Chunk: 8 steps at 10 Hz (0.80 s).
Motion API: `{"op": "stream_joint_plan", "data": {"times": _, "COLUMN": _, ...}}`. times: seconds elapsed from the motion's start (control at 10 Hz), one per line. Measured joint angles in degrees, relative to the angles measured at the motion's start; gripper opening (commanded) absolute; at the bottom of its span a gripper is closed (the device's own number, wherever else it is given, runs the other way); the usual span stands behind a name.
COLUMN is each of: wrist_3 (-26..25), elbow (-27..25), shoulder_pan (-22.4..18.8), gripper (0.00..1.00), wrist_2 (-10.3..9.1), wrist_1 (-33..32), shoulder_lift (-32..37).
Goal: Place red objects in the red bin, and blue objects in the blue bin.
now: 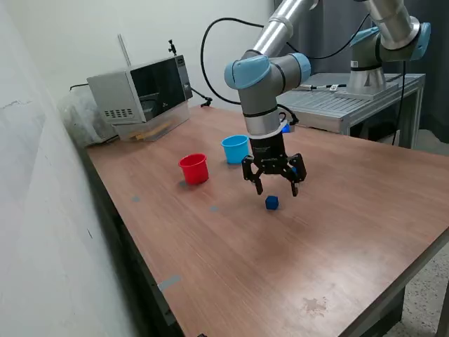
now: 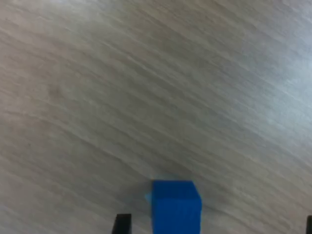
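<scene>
A small dark blue cube lies on the wooden table. My gripper hangs open just above it, fingers spread to either side, holding nothing. In the wrist view the blue cube lies between the two dark fingertips. The red cup and the light blue cup stand upright side by side beyond the gripper, toward the exterior view's left. A bit of blue shows behind my arm; I cannot tell what it is. No red cubes are in view.
A grey and black box-like appliance stands at the table's back corner with a plastic bag beside it. A second robot arm stands on a metal table at the exterior view's right. The wooden table's edge runs along the front.
</scene>
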State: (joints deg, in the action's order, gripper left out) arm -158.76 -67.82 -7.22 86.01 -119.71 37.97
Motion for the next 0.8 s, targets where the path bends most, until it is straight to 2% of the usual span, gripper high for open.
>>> {"op": "stream_joint_plan", "data": {"times": 0.3, "wrist_3": -0.05, "elbow": 0.22, "shoulder_pan": 0.20, "gripper": 1.00, "wrist_2": 0.23, "wrist_1": -0.35, "shoulder_lift": -0.53}}
{"op": "stream_joint_plan", "data": {"times": 0.4, "wrist_3": -0.06, "elbow": 0.22, "shoulder_pan": 0.27, "gripper": 0.00, "wrist_2": 0.26, "wrist_1": -0.39, "shoulder_lift": -0.63}}
{"op": "stream_joint_plan", "data": {"times": 0.8, "wrist_3": -0.06, "elbow": 0.52, "shoulder_pan": 0.51, "gripper": 0.00, "wrist_2": 0.59, "wrist_1": -0.43, "shoulder_lift": -1.63}}
